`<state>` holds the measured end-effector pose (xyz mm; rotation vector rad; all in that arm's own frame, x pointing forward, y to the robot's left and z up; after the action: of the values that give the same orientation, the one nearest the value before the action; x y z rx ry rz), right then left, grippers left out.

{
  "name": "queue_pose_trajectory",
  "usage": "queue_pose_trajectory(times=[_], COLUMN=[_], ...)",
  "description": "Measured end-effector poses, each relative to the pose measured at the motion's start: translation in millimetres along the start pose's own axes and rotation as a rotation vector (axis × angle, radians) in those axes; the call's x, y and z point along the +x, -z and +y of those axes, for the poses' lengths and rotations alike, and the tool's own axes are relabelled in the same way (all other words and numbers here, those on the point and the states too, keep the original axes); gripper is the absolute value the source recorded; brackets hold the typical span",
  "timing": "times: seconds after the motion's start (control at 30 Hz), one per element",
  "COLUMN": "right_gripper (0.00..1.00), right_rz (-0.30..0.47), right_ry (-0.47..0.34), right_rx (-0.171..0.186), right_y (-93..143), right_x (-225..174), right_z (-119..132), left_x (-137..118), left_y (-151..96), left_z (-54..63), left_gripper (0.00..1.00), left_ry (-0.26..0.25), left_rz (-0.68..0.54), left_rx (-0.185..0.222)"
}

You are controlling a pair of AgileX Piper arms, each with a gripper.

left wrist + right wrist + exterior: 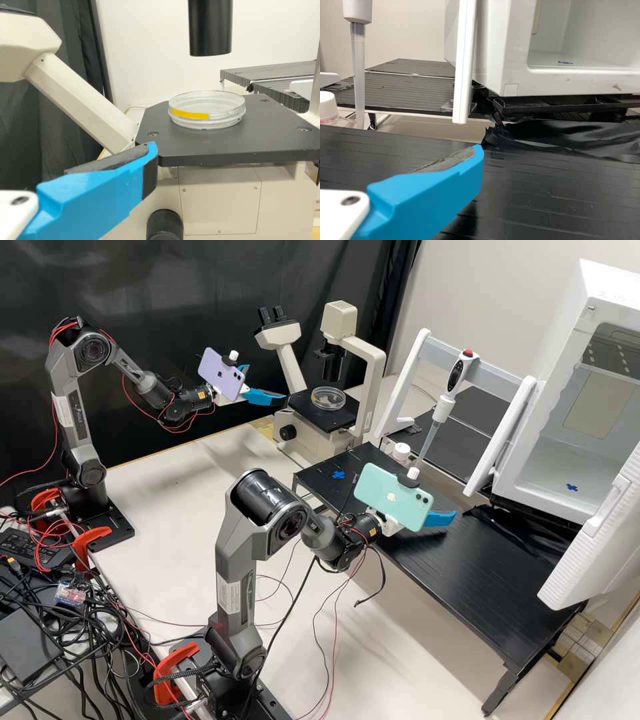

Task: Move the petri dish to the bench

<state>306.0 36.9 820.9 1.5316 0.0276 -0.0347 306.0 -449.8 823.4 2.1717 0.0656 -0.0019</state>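
The clear petri dish (328,399) (207,111), with a yellow strip on its side, rests flat on the microscope's black stage (319,419) (225,147). My left gripper (268,383) stands open on the stage's left side in the high view, apart from the dish; in the left wrist view the left gripper (151,159) shows one blue finger before the stage. Over the black bench (467,573) (550,200), my right gripper (439,519) is open too; in the right wrist view the right gripper (476,159) shows one finger with its pad uncovered.
The microscope's lamp column (333,363) (210,30) hangs above the dish. A blue cross (339,475) marks the bench's far end, near a white-capped bottle (401,452). Behind the bench are a pipette (445,400) on a stand and an open white incubator (560,460).
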Motion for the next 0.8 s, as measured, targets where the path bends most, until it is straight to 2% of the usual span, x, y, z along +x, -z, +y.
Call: queue_pose_trajectory(times=[0.4, 0.5, 0.6, 0.7, 0.8], right_gripper=[1.00, 1.00, 1.00, 1.00, 1.00], right_rz=[0.002, 0.028, 0.072, 0.150, 0.233], right_ry=[0.001, -0.002, -0.001, 0.017, 0.031], right_rx=[0.000, -0.002, -0.003, -0.001, -0.019], right_y=[1.0, 8.4, 20.1, 39.1, 55.9], right_x=[-3.3, -9.7, -16.4, -24.5, -30.7], right_z=[0.0, 1.0, 0.0, -7.6, -13.7], left_x=[0.0, 0.0, 0.0, 0.0, 0.0], left_y=[0.0, 0.0, 0.0, 0.0, 0.0], left_z=[0.0, 0.0, 0.0, 0.0, 0.0], left_gripper=[1.00, 1.00, 1.00, 1.00, 1.00], left_ry=[0.000, 0.000, 0.000, 0.000, 0.000], left_rz=[0.000, 0.000, 0.000, 0.000, 0.000], left_rx=[0.000, 0.000, 0.000, 0.000, 0.000])
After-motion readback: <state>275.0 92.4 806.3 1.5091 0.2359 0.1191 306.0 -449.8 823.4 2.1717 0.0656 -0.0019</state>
